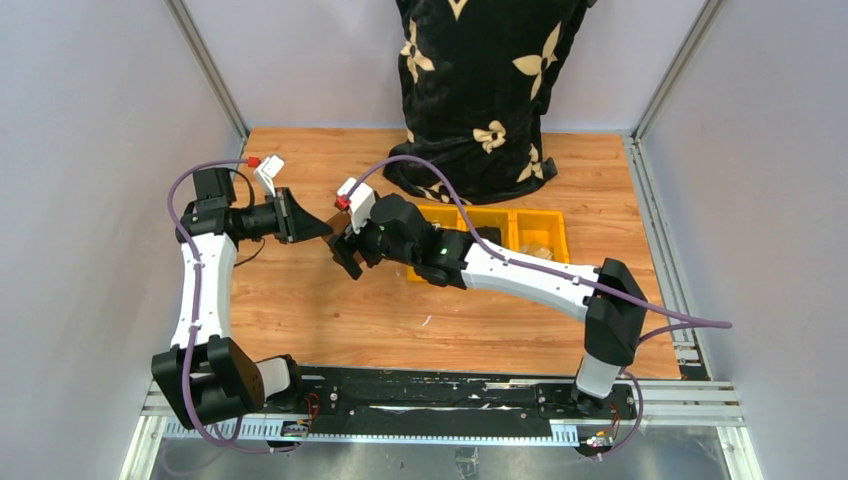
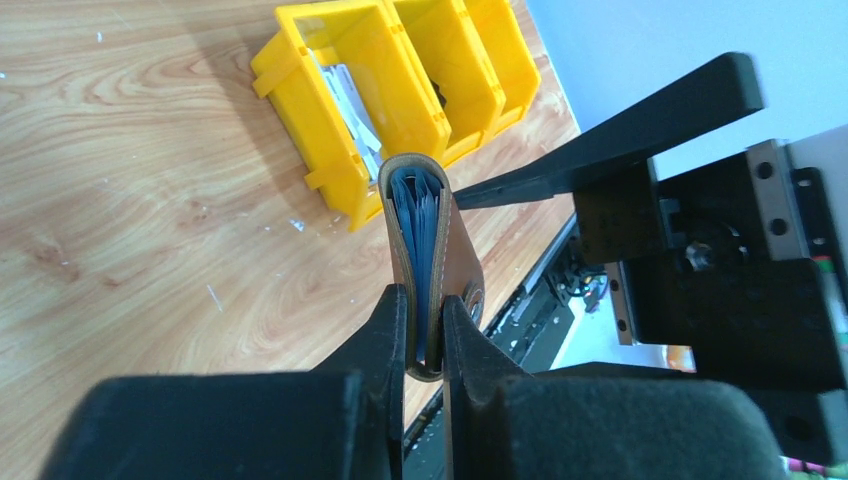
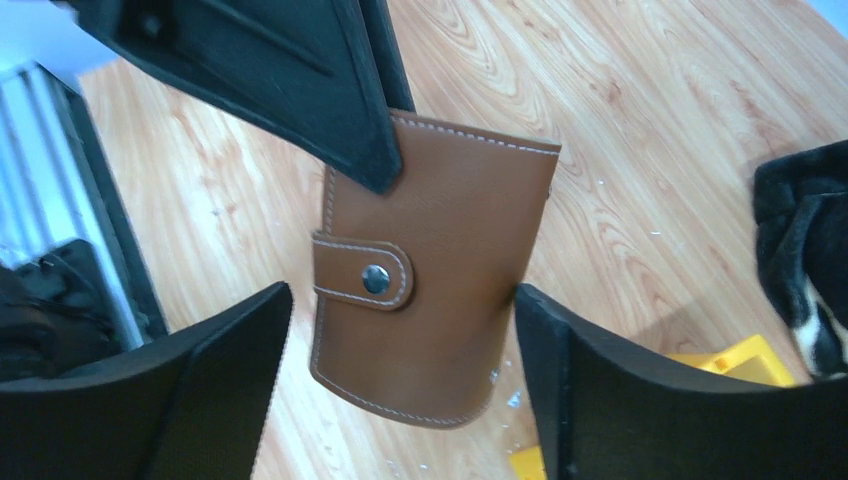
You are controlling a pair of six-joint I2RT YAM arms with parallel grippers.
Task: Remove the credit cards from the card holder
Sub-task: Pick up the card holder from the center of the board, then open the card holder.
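Wood-grain table [image 1: 330,310] between pale walls, with a row of yellow bins [image 1: 500,222] as the fixed mark. Just off the left end of those bins, lifted clear of the wood: the card holder [image 1: 336,222], pinched in the left gripper [image 2: 425,310] with fingers clamped flat on both faces near one edge, so firmly grasping. Right gripper [image 3: 402,295] spread wide on the bins' side of the holder, one finger either side of it, neither clearly touching; grasping nothing.

Judged as the opening step, barely begun: strap [image 3: 362,272] lying across the outer face with its metal snap [image 3: 375,278] apparently fastened, no credit cards out. Next move probably calls for closing the right fingers on the strap's rounded tab and peeling it off the stud while keeping the left clamp steady — a small target, easy to miss, or to grab the whole body instead.

Brown, smooth, leather-like, with pale stitching round the borders; folded shut and fairly thick. From the left wrist view, seen edge-on with bluish-grey layered edges [image 2: 415,215] packed inside — cards or sleeves, cannot tell which.
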